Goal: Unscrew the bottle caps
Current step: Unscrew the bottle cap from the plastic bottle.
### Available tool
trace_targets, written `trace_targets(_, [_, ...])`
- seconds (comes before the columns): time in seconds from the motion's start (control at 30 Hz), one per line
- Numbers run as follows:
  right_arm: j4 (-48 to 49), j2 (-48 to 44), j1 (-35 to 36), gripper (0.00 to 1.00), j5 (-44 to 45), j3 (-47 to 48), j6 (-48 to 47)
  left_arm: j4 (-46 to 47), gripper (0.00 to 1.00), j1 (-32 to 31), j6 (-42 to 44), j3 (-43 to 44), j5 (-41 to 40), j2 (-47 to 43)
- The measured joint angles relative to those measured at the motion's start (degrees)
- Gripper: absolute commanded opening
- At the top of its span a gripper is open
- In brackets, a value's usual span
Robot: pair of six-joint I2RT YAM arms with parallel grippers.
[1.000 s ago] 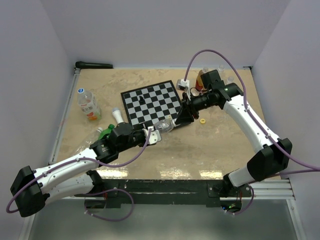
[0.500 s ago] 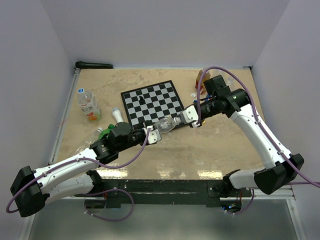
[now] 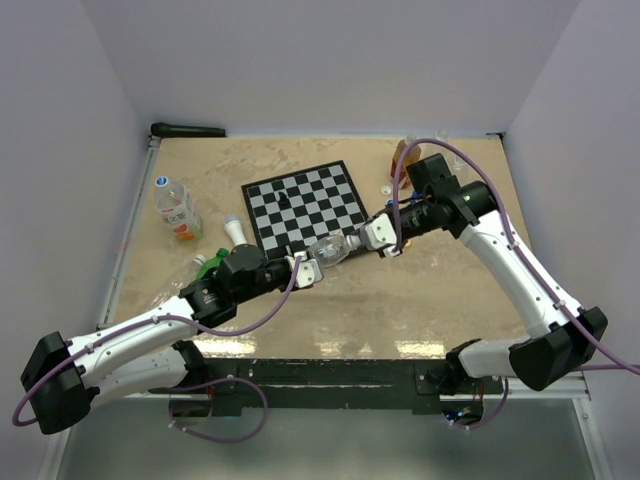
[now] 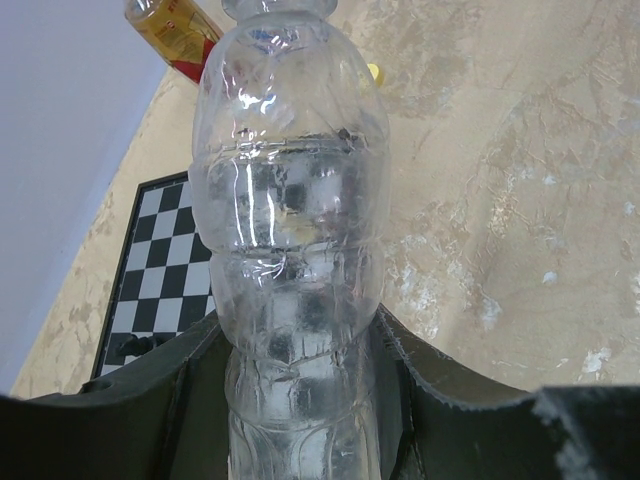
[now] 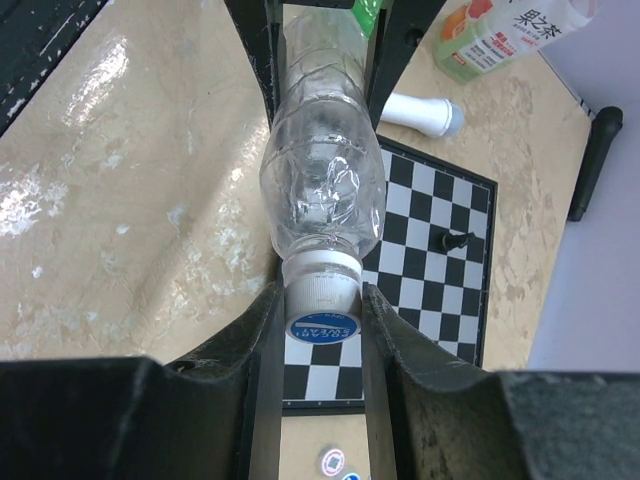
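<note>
One clear bottle (image 3: 335, 248), left hand (image 3: 312, 263) tight around its body, right hand (image 3: 372, 238) tight on its single white cap (image 5: 322, 296).

Clear bottle (image 5: 322, 190); white cap (image 5: 322, 300), blue top; black-white chequered board (image 3: 320, 195); beige marbled table (image 3: 420, 290).

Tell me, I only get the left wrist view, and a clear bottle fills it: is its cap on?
Observer: Yes. The right wrist view shows a white cap on the clear bottle, with the right gripper shut on it.
Operator: Any other bottles out of my sight?
Observer: An orange-labelled bottle stands on the left side of the table, capped.
Operator: Anything near that chessboard?
Observer: A white tube lies just off the left corner of the chessboard.
</note>
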Motion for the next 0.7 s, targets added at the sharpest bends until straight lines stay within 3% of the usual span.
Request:
trace_targets(0.13, [1.84,0.0,0.0,0.44,-0.15,-0.33,6.23,-0.35,0.02,0.04,-0.02,0.0,-0.02,0.0])
trace_targets(0.27, [3.17,0.07,-0.2,0.59,0.98,0.04,15.39,-0.79,0.02,0.04,0.0,0.0,-0.15,-0.04])
trace_targets(0.4, [2.95,0.22,-0.68,0.68,2.32,1.99,22.05,-0.98,0.02,0.04,0.0,0.0,-0.15,-0.11])
trace_targets(0.7, [2.1,-2.23,-2.27,0.73,4.37,2.78,30.64,-1.05,0.02,0.04,0.0,0.0,-0.2,-0.33])
